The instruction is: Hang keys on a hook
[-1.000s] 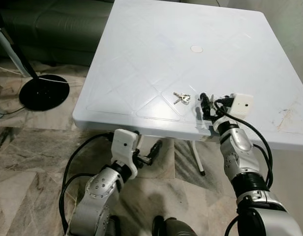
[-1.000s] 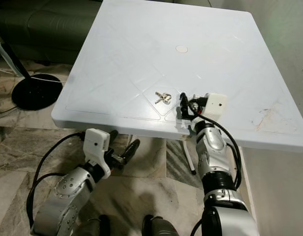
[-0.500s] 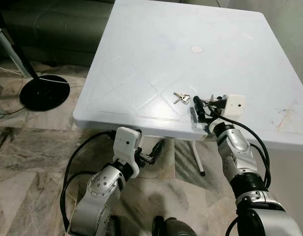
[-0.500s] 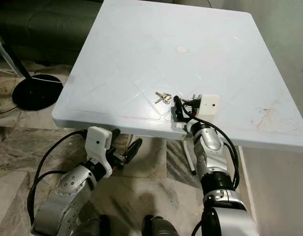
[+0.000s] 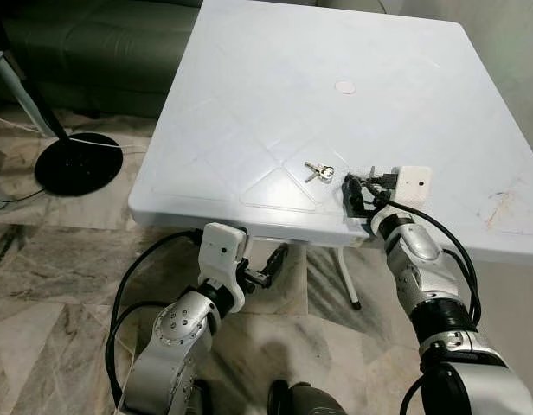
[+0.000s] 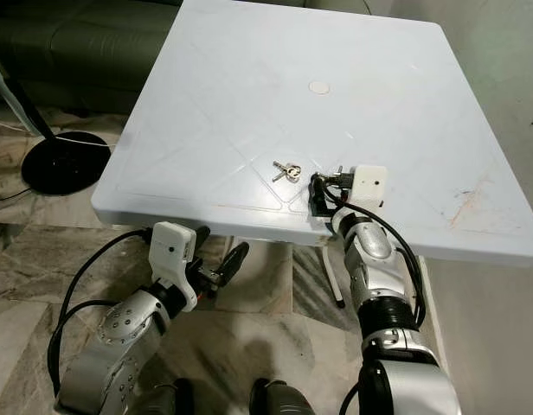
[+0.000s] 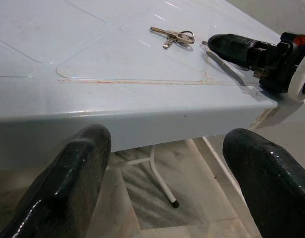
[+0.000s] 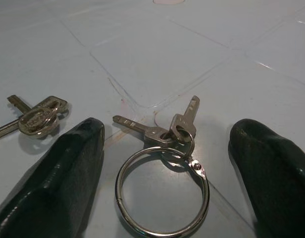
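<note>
Keys on a ring (image 8: 162,186) lie flat on the white table (image 5: 275,78), near its front edge: a big split ring with two small keys fanned out from it, right between the right gripper's (image 8: 167,163) two black fingers. Those fingers stand wide apart, one on each side of the ring, gripping nothing (the ring touches neither finger, as far as the wrist view shows). From the head camera, the right gripper (image 5: 355,192) sits low over the tabletop at the near edge, its white wrist box just behind it.

A second set of keys (image 5: 318,171) lies just beside the gripper, farther in on the table, two keys on a small ring, apart from the first set.

The left gripper (image 5: 268,270) hangs just in front of the table's front edge, fingers (image 7: 68,173) spread wide and empty, looking over the rim.

Off to the left on the marble floor (image 5: 50,259) stands a black round base (image 5: 78,162) with a cable, and a dark sofa (image 5: 93,43) behind it.
</note>
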